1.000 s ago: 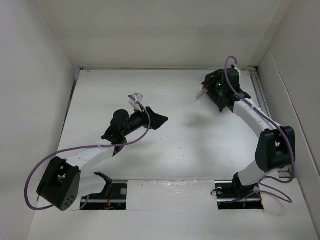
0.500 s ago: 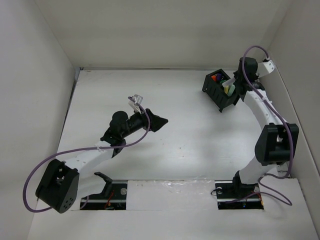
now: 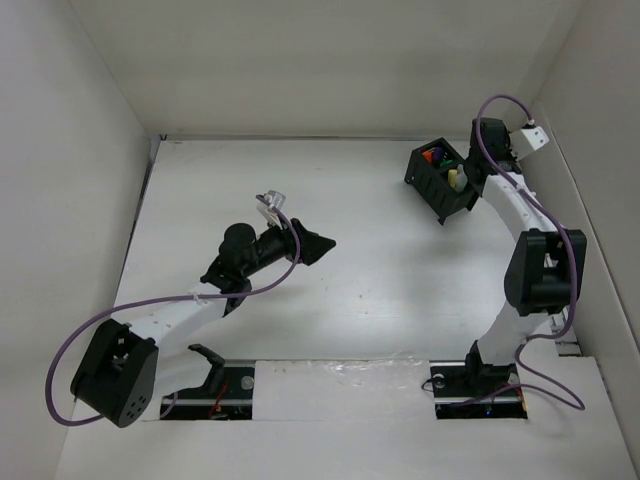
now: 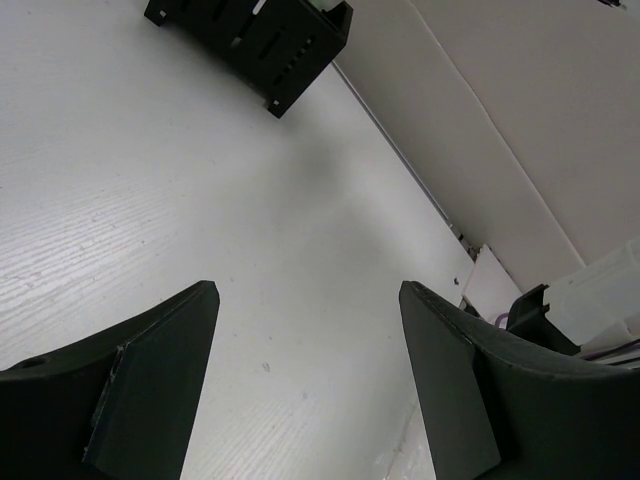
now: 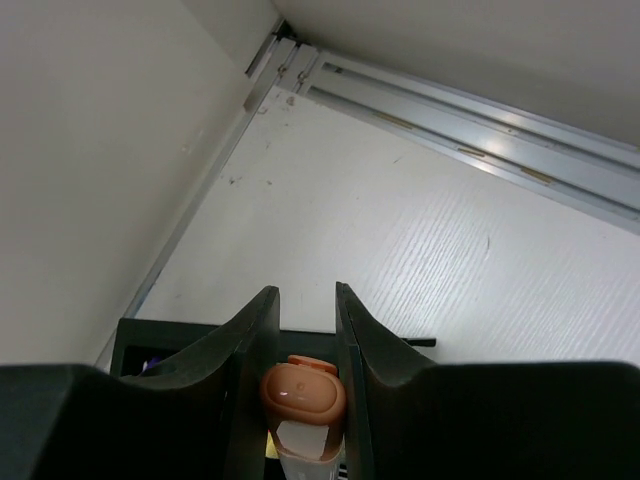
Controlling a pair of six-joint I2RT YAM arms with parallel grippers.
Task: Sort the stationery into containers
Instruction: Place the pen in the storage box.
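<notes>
The black two-compartment container [image 3: 440, 182] stands at the back right of the table, seen far off in the left wrist view as the container [image 4: 255, 30]. Orange, purple and green stationery caps [image 3: 435, 156] show inside it. My right gripper [image 3: 494, 158] hangs at the box's right side, shut on a pale marker with an orange cap [image 5: 302, 392]; the same marker [image 3: 455, 178] sits just over the right compartment. The box rim [image 5: 150, 330] lies under the right gripper [image 5: 305, 292]. My left gripper [image 3: 318, 243] is open over bare table at mid-left, nothing between the left gripper [image 4: 307, 292] jaws.
White enclosure walls [image 3: 590, 120] stand close behind and to the right of the right arm. An aluminium rail [image 5: 470, 150] runs along the table's back edge by the corner. The arm bases [image 3: 470, 385] sit at the near edge.
The right arm has swung back and to the right off the top of the box, so the box's contents now show. The left arm has barely moved.
</notes>
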